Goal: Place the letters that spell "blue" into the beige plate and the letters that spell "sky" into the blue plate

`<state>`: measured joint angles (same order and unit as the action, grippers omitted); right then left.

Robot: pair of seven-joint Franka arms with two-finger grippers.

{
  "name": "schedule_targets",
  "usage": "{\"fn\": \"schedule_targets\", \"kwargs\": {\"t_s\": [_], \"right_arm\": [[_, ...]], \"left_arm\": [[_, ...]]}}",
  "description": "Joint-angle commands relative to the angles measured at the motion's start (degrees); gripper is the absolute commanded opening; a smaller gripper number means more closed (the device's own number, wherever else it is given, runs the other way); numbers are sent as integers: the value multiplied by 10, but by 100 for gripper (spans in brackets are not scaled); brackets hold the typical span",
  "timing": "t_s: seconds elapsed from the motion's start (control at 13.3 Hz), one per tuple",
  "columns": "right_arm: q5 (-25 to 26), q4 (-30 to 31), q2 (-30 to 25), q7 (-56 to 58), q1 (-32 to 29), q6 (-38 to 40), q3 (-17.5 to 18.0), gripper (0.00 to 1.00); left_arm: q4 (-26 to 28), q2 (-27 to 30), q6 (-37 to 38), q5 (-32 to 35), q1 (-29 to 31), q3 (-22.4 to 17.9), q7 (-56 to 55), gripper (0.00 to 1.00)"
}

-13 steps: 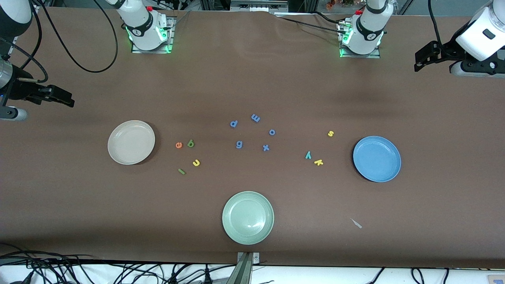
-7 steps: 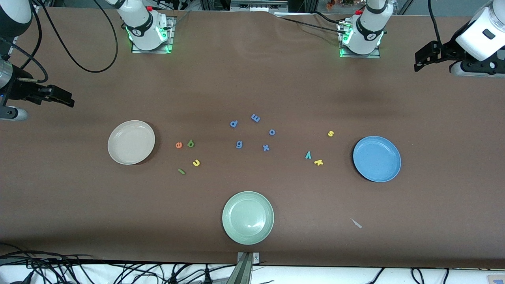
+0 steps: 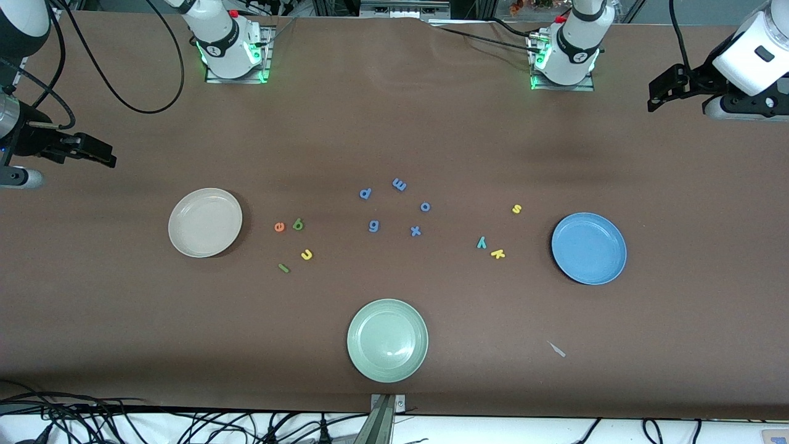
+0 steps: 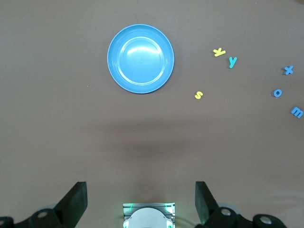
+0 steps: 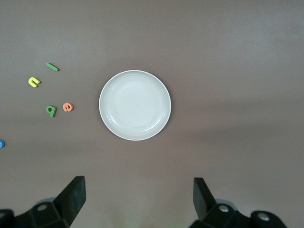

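The empty beige plate (image 3: 205, 222) (image 5: 135, 105) lies toward the right arm's end of the table. Beside it lie the orange e (image 3: 279, 227), green b (image 3: 298, 224), yellow u (image 3: 306, 254) and green l (image 3: 283, 267). The empty blue plate (image 3: 588, 248) (image 4: 140, 58) lies toward the left arm's end, with the yellow s (image 3: 517, 209), teal y (image 3: 481, 242) and yellow k (image 3: 498, 253) beside it. My left gripper (image 4: 141, 199) hangs open and empty high over its end of the table. My right gripper (image 5: 137, 197) is likewise open and empty, high over its own end.
Several periwinkle-blue letters sit mid-table, among them p (image 3: 365, 193), m (image 3: 399, 184) and x (image 3: 415, 231). A pale green plate (image 3: 387, 340) lies nearer the front camera. A small pale scrap (image 3: 556, 349) lies near the front edge. Arm bases (image 3: 231, 52) (image 3: 564, 58) stand along the back edge.
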<state>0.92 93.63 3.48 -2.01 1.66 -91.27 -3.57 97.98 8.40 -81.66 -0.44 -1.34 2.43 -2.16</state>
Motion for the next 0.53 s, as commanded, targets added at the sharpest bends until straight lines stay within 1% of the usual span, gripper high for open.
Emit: {"fn": "schedule_targets", "kwargs": {"t_s": [0.0, 0.15, 0.3, 0.45], "right_arm": [[0, -5, -1, -3, -2, 7, 3, 100], [0, -4, 1, 3, -2, 6, 3, 100], [0, -5, 16, 3, 1, 3, 4, 100], [0, -6, 40, 3, 31, -4, 7, 100]], "left_arm": [[-19, -9, 16, -11, 8, 2, -6, 100], [-19, -9, 15, -11, 13, 2, -6, 100], [-19, -10, 16, -11, 16, 2, -5, 100], [-19, -11, 16, -12, 20, 2, -5, 100]]}}
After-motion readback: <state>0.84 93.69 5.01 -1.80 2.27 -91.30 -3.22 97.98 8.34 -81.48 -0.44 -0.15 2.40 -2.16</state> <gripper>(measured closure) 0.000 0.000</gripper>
